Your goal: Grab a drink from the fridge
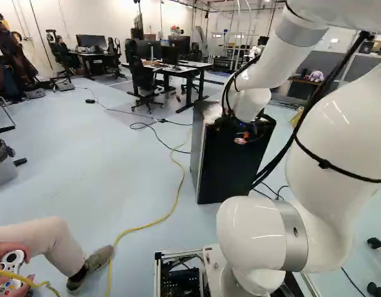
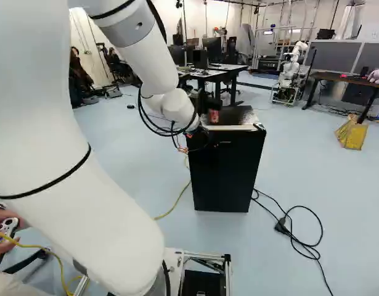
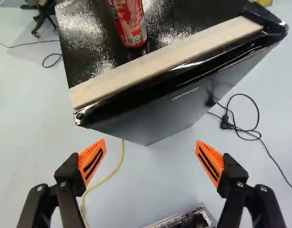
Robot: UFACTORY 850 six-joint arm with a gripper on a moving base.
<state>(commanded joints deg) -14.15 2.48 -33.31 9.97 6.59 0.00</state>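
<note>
My gripper [image 2: 188,142] hangs by the upper front of the black fridge [image 2: 225,176], toward its left side in the right base view. In the wrist view the gripper [image 3: 150,159] stands wide open, nothing between its orange pads; the fridge [image 3: 183,102] is ahead of them, apart from both fingers. The fridge door looks shut, with a pale strip along its top front edge. A red can [image 3: 129,23] stands on the fridge's dark top. The fridge's inside is hidden.
A yellow cable [image 1: 171,207] crosses the floor left of the fridge; a black cord [image 2: 303,243] coils to its right. Desks [image 1: 184,69] stand behind, with another robot [image 2: 291,71] farther back. A seated person's leg [image 1: 44,241] reaches in close at the base's left.
</note>
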